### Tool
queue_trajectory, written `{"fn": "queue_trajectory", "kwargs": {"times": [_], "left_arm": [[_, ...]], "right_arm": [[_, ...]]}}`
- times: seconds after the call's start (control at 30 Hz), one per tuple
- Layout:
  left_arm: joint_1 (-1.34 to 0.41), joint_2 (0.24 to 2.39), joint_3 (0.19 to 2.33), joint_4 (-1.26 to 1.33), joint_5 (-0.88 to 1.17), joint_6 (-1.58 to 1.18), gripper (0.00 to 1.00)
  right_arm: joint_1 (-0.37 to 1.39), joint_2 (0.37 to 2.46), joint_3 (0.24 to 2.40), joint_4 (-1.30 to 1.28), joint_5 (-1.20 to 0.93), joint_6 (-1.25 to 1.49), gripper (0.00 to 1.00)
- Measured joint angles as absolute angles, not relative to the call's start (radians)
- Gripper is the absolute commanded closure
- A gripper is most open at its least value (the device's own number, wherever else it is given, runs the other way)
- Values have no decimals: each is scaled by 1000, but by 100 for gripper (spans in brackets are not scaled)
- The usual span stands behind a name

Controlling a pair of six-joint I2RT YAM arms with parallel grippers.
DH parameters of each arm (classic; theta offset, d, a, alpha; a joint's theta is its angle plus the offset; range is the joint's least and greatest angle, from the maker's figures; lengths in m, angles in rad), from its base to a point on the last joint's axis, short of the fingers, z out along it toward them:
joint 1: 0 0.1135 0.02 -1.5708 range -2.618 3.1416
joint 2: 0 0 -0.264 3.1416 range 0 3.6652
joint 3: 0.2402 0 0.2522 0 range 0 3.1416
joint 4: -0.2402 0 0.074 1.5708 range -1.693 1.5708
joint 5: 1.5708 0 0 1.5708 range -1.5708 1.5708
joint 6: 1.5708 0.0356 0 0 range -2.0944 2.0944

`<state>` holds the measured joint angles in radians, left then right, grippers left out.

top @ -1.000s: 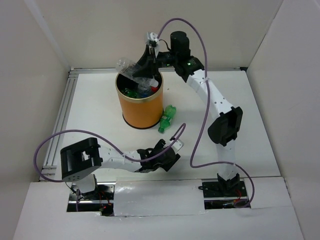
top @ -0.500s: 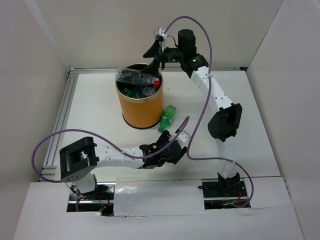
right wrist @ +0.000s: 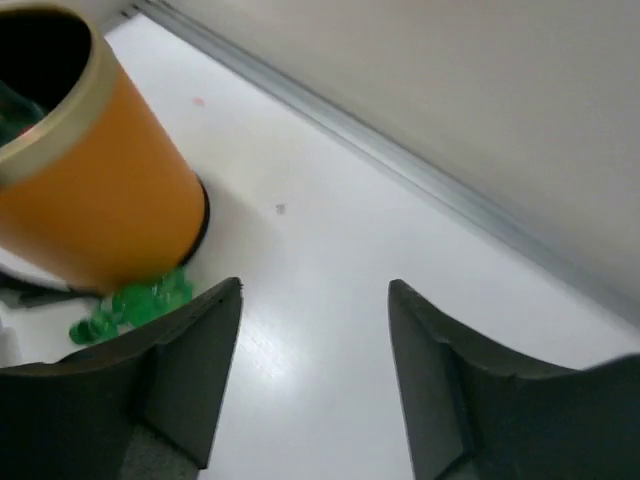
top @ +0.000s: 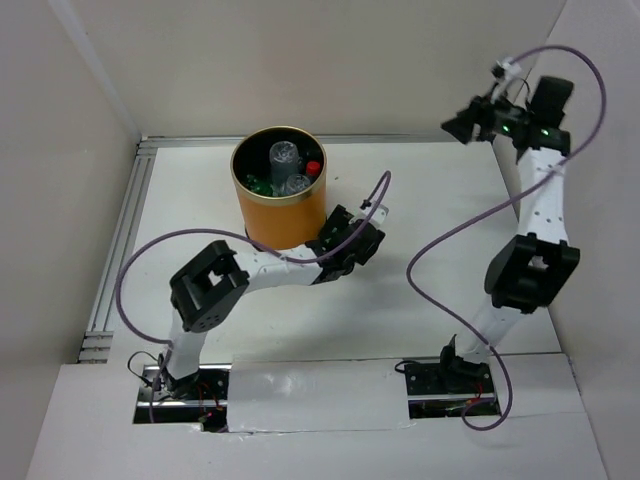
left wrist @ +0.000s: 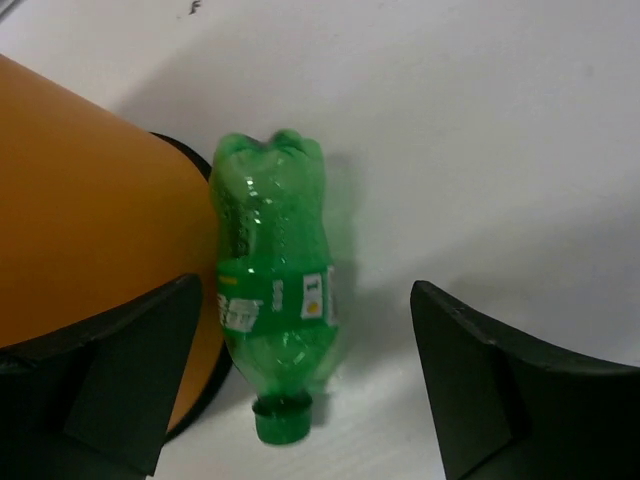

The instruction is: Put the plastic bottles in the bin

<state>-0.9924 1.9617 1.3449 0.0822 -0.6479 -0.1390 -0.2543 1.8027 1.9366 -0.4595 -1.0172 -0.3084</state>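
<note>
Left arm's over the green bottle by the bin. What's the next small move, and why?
Probably lower the left gripper straight down around the green bottle, then close. The left wrist view shows its jaws open, bracketing the bottle's labelled middle as it lies on its side right beside the bin. Watch the bin-side finger: it looks close to the orange wall.

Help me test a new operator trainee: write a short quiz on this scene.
1. True or false: every bottle is in the bin.
2. What does the right claw hold?
3. Which claw hangs over the green bottle lying beside the bin? A) left claw B) right claw
Key: 1 false; 2 nothing; 3 A.
</note>
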Motion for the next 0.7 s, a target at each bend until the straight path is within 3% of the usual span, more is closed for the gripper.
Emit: {"fn": "queue_trajectory", "kwargs": {"times": [0.13, 0.23, 0.37, 0.47, 0.53, 0.63, 0.7], "left_arm": [[-977, 2103, 1478, 48, -744, -86, 1], [-966, 2197, 1568, -2, -796, -86, 1], [-934, 2257, 1615, -81, -842, -115, 5], [-918, 2262, 1639, -131, -833, -145, 41], [-914, 2262, 1638, -155, -830, -150, 61], [-919, 2230, 1604, -160, -820, -153, 76], [-934, 2183, 1559, -173, -785, -159, 80]], "right_arm": [[-424, 1660, 1564, -554, -1052, -409, 14], [-483, 1566, 1350, -643, -1083, -492, 11], [-543, 1478, 1246, -741, -1134, -606, 10], [-567, 1447, 1219, -776, -1172, -664, 14], [-574, 1444, 1207, -787, -1194, -689, 23], [-575, 1444, 1190, -809, -1213, -723, 42], [-575, 1444, 1185, -826, -1220, -754, 49]]}}
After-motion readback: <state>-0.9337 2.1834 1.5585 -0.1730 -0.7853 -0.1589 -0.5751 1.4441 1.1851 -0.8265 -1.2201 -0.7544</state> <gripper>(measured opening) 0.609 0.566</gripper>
